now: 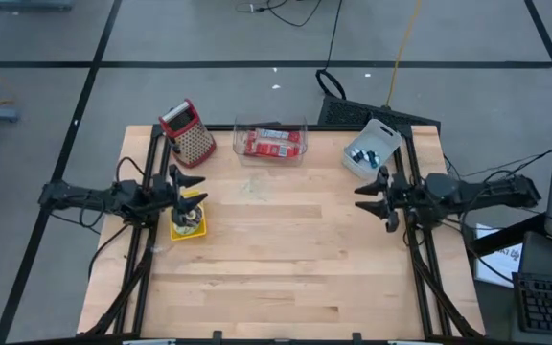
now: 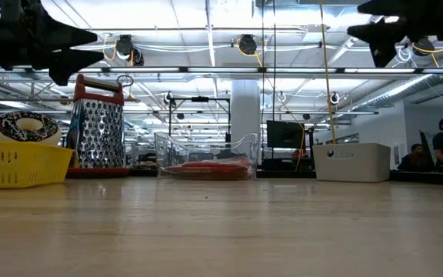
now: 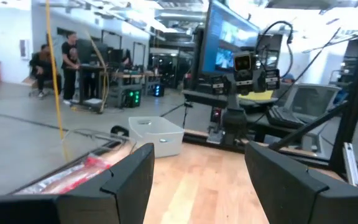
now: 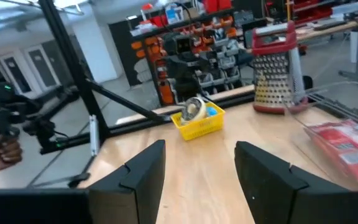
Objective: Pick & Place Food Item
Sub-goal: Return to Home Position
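A frosted doughnut [image 2: 25, 125] lies in a small yellow basket [image 1: 188, 223] at the table's left edge; the right wrist view also shows the doughnut [image 4: 193, 109]. My left gripper [image 1: 199, 189] hangs open and empty above the basket's far side, fingers pointing level toward the table's middle. My right gripper [image 1: 357, 198] stands open and empty at the right edge, high above the table and facing left. A clear container [image 1: 271, 142] with a red packet [image 4: 347, 143] in it stands at the far middle.
A metal grater with a red handle [image 1: 188, 131] stands at the far left. A white bin [image 1: 370, 149] with dark items sits at the far right. Bare wood lies between the two grippers [image 1: 276, 249]. People are in the room behind [image 3: 67, 62].
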Robot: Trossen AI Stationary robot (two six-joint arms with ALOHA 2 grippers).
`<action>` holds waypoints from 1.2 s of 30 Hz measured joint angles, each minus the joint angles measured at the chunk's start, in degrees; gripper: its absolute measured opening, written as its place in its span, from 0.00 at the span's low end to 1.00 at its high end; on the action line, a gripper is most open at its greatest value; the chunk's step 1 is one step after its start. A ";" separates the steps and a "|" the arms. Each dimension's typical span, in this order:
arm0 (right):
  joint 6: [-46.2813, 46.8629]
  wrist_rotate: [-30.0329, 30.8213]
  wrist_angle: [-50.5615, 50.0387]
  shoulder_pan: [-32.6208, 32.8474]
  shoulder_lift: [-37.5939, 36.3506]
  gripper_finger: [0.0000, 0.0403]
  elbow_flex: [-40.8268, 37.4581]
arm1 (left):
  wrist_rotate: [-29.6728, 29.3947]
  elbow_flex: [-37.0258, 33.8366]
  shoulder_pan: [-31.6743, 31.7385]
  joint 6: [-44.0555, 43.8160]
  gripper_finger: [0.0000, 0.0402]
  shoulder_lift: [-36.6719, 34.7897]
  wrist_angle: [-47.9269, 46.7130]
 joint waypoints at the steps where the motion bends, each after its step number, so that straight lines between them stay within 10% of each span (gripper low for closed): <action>1: 0.08 1.12 0.01 1.45 -0.48 0.45 0.00 | 0.60 0.00 0.00 0.45 0.62 -0.95 -0.57; 8: -3.19 10.34 0.08 11.72 -2.08 0.45 0.04 | 4.39 0.00 0.00 0.82 0.62 -6.88 -9.01; 36: -13.33 6.25 2.13 17.34 -19.19 0.45 -10.89 | 2.78 0.00 0.04 10.37 0.62 -6.85 -9.19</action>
